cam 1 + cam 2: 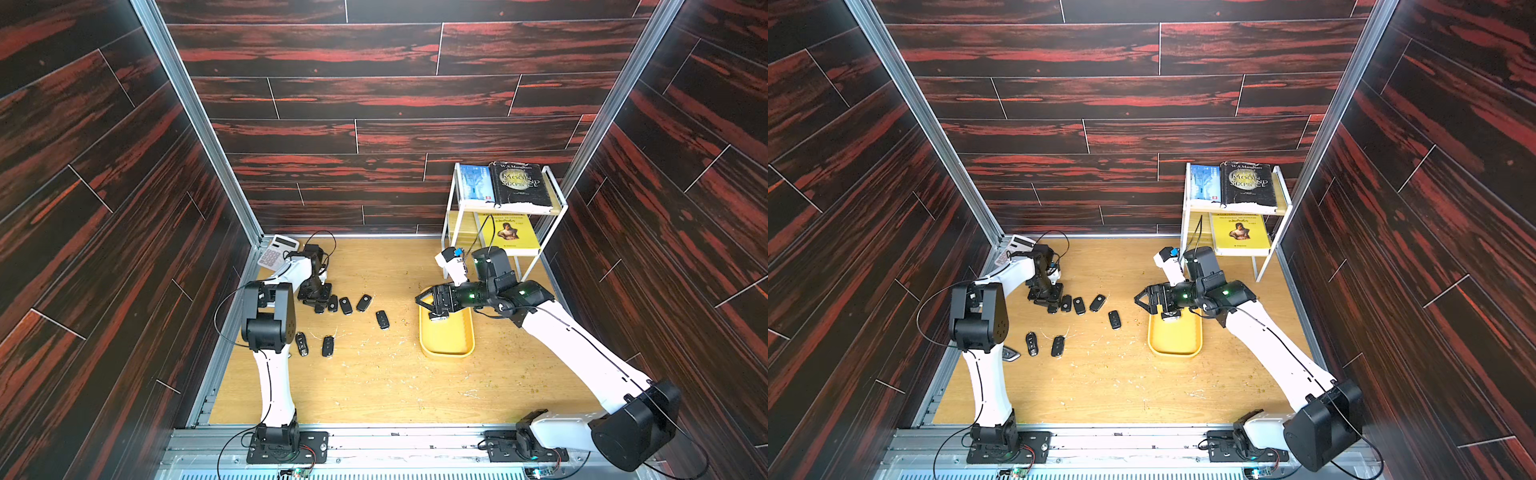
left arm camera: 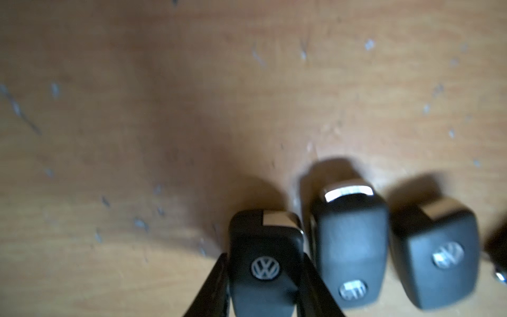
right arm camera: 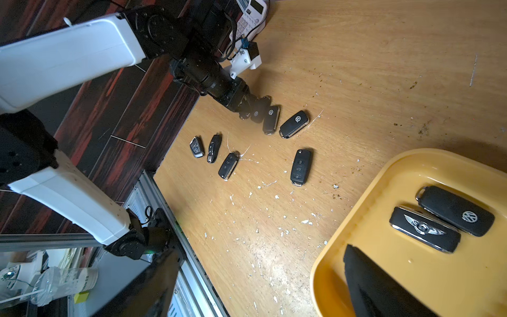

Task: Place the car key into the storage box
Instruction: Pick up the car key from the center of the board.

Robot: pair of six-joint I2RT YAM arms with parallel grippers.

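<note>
One car key [image 2: 264, 263], VW badge up, is pinched between the fingers [image 2: 211, 291] of your left gripper [image 1: 318, 306], one finger pressed on each long side. It sits at the end of a row, just beside two more keys [image 2: 349, 247] on the wooden table [image 1: 374, 374]. You cannot tell whether it is off the wood. Well apart, toward your right, lies the yellow storage box [image 1: 446, 353] with a pair of keys [image 3: 424, 229] inside. Your right gripper [image 1: 427, 306] hangs over its far end, jaws spread wide.
</note>
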